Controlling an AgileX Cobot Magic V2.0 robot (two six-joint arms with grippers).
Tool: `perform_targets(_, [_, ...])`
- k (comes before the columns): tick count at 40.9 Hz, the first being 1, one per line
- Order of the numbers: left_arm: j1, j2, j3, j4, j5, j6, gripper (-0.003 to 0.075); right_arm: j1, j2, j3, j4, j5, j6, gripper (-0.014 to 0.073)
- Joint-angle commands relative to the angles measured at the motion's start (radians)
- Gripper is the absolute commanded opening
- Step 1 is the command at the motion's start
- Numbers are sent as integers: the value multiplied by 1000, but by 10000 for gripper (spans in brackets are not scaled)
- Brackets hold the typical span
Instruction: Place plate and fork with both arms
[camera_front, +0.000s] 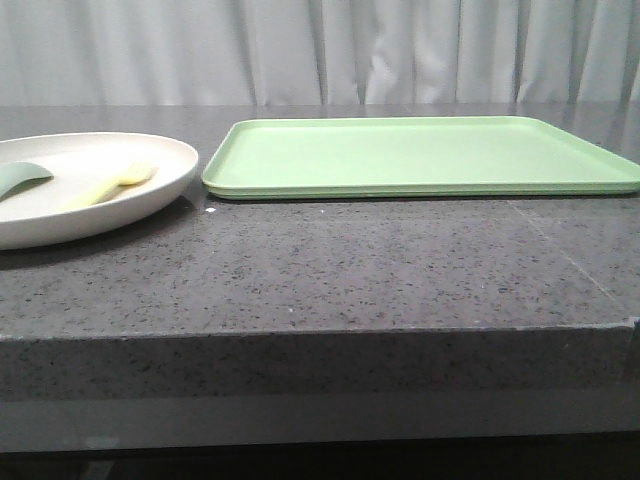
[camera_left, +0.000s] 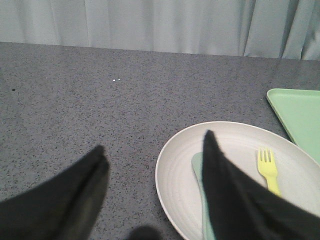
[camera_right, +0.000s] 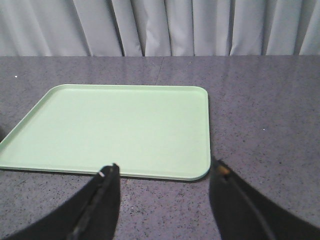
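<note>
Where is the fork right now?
In the front view the fork lies inside the plate at the table's left, beside a teal utensil, left of the green tray.

The left pincer (camera_left: 152, 155) is held with its dark fingers (camera_left: 75, 195) spread wide apart. The right pincer (camera_right: 165, 172) is likewise held spread, nothing being gripped.
</note>
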Motion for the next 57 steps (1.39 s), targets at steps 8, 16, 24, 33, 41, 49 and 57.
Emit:
perform_targets(8, [3, 7, -36, -28, -106, -4, 652, -3, 11, -36, 7, -68, -5, 492])
perform_targets(16, [3, 56, -71, -28, -82, -4, 638, -3, 11, -36, 7, -69, -5, 492])
perform_targets(24, [3, 229, -199, -28, 18, -4, 638, -3, 11, -36, 7, -69, -5, 492])
perform_targets(33, [3, 480, -377, -20, 154, -4, 638, -3, 11, -36, 7, -68, -5, 492])
perform_targets(41, [3, 693, -547, 15, 296, -4, 638, -3, 11, -36, 7, -65, -5, 492])
perform_targets(49, [3, 873, -660, 39, 423, -4, 638, -3, 11, -36, 7, -65, -5, 492])
perform_targets(57, [3, 962, -679, 40, 436, -2, 638, -3, 11, -36, 7, -65, -5, 492])
